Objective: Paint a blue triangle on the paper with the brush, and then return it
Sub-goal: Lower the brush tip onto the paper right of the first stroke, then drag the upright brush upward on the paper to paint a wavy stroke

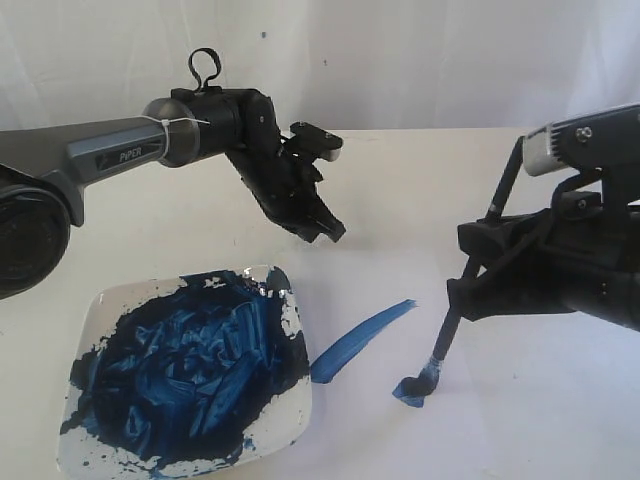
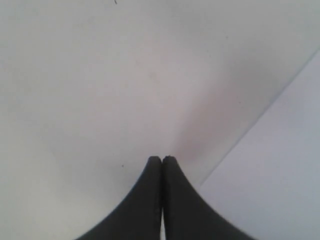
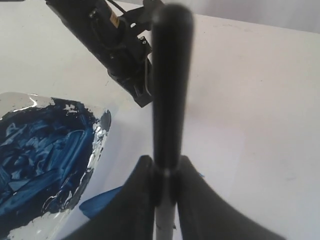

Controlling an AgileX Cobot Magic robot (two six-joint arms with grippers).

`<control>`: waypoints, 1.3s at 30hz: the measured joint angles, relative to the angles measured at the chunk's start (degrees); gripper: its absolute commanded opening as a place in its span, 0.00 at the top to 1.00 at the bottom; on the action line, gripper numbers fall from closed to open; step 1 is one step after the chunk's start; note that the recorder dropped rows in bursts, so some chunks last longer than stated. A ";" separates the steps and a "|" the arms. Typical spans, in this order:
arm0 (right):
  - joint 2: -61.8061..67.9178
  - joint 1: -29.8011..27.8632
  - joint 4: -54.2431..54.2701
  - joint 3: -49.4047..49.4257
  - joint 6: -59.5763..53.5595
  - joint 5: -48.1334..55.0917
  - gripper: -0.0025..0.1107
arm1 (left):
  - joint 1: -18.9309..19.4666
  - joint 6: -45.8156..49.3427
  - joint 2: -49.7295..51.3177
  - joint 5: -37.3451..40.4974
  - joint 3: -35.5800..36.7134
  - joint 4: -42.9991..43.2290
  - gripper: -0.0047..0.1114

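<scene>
**Inspector:** What lay nearest?

**Assistant:** The plate point(image 1: 100, 300), thick with dark blue paint point(image 1: 190, 370). Of the triangle point(image 1: 362, 335) only one side was down, running up and away from the plate's edge across the paper point(image 1: 540, 420).

**Inspector:** And the brush?

**Assistant:** The brush point(image 1: 447, 335) stood tilted, with its bristles touching the paper at a small blob, apart from that side's upper end. The right gripper point(image 1: 462, 292) was clamped on the handle well above the bristles.

**Inspector:** Risks?

**Assistant:** Three, in my judgement. The blob suggested a heavy load, so dwelling there would pool paint. Starting apart from the finished side would leave an open corner. With the hold so far from the bristles, pressure could swing the handle in the jaws and bend the line.

**Inspector:** Farther back?

**Assistant:** The left gripper point(image 2: 162, 159) hung over the table point(image 1: 420, 170), its fingers pressed together on nothing. Nothing pinned the paper, so a dragging brush could shift it. A sweep toward the plate could smear the wet side.
</scene>
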 measured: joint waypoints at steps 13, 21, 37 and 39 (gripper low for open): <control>3.61 0.00 -0.79 0.00 -2.43 -9.25 0.98 | 0.00 0.00 0.48 -8.38 0.00 0.00 0.96; 8.65 0.00 -1.03 0.00 -2.41 -15.30 0.98 | 0.00 0.00 0.48 -9.20 0.00 0.10 0.96; 19.12 0.00 -1.03 -5.51 -6.28 -23.53 0.98 | 0.00 0.00 0.48 -6.92 0.00 0.10 0.96; 19.83 0.00 -1.03 -6.12 -6.87 -24.21 0.98 | 0.00 0.00 0.48 -5.47 0.00 0.10 0.96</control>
